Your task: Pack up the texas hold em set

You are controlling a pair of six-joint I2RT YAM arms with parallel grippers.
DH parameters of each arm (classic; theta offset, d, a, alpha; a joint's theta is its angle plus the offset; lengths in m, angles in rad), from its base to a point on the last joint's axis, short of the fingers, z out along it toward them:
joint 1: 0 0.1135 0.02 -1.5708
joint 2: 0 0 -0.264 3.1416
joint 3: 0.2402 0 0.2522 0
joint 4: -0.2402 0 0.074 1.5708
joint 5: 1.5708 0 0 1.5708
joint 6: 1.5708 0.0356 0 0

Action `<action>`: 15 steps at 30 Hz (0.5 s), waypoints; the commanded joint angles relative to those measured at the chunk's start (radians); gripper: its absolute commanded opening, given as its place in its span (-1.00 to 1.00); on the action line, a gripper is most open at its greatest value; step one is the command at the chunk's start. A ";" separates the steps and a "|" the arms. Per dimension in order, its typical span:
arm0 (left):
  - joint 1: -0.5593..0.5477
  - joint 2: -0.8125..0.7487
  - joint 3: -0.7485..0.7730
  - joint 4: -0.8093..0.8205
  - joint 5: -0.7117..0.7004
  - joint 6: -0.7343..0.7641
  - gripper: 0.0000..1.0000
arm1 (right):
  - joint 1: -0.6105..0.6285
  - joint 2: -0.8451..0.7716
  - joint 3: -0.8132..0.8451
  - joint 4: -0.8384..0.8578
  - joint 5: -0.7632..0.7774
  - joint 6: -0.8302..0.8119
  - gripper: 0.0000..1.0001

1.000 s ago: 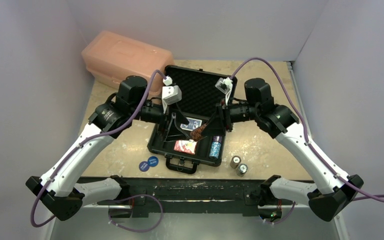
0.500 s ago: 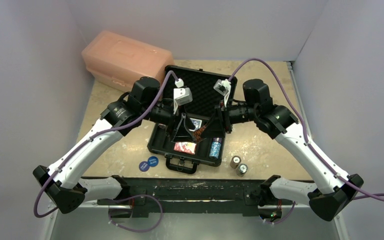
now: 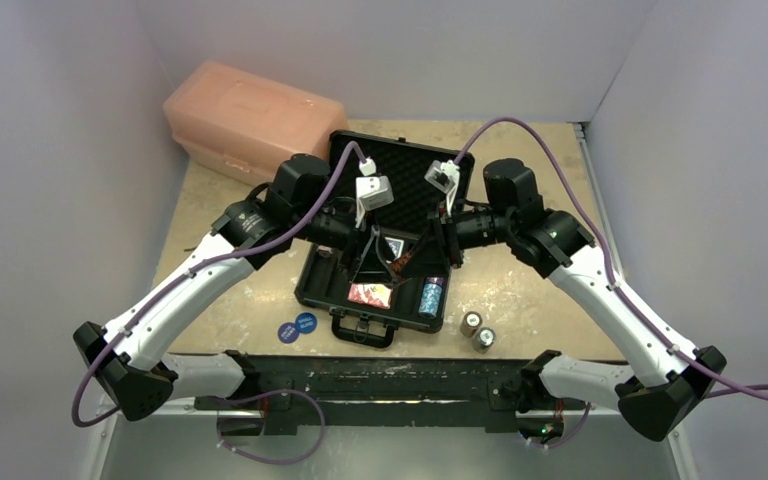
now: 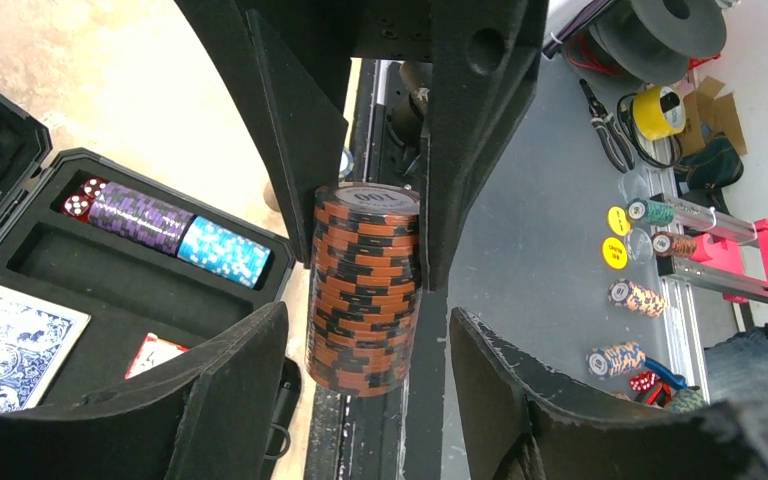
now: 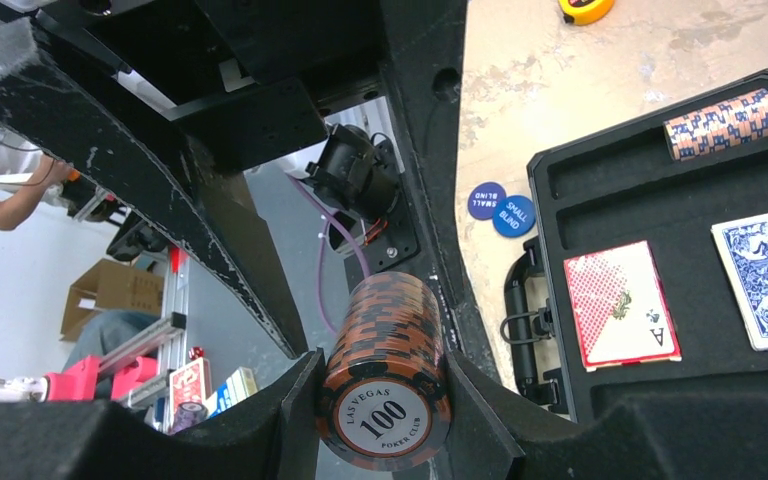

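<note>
The left arm (image 3: 200,275) has swung inward to the centre of the overhead view, so the left gripper (image 4: 365,320) meets the right gripper (image 5: 385,370) above the open black case (image 3: 400,175). The right jaws pinch an orange-and-black chip stack (image 4: 363,288). The left jaws stand spread either side of its free end, apart from it.

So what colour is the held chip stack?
Orange and black striped chip stack; best in left wrist view.
</note>
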 commanded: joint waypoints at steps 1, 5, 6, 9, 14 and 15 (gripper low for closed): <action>-0.013 0.014 0.004 0.020 -0.005 -0.016 0.20 | 0.007 -0.012 0.040 0.063 -0.044 -0.008 -1.00; -0.020 0.025 0.007 0.019 -0.010 -0.016 0.20 | 0.009 -0.014 0.044 0.057 -0.044 -0.010 -1.00; -0.021 0.027 0.007 0.018 -0.009 -0.015 0.20 | 0.008 -0.014 0.044 0.054 -0.044 -0.012 -1.00; -0.025 0.033 0.012 0.016 -0.001 -0.012 0.19 | 0.009 -0.016 0.044 0.052 -0.038 -0.015 -1.00; -0.028 0.037 0.012 0.008 0.008 -0.001 0.22 | 0.008 -0.017 0.042 0.050 -0.041 -0.020 -1.00; -0.029 0.037 0.010 0.007 0.008 0.000 0.22 | 0.008 -0.017 0.041 0.050 -0.044 -0.021 -1.00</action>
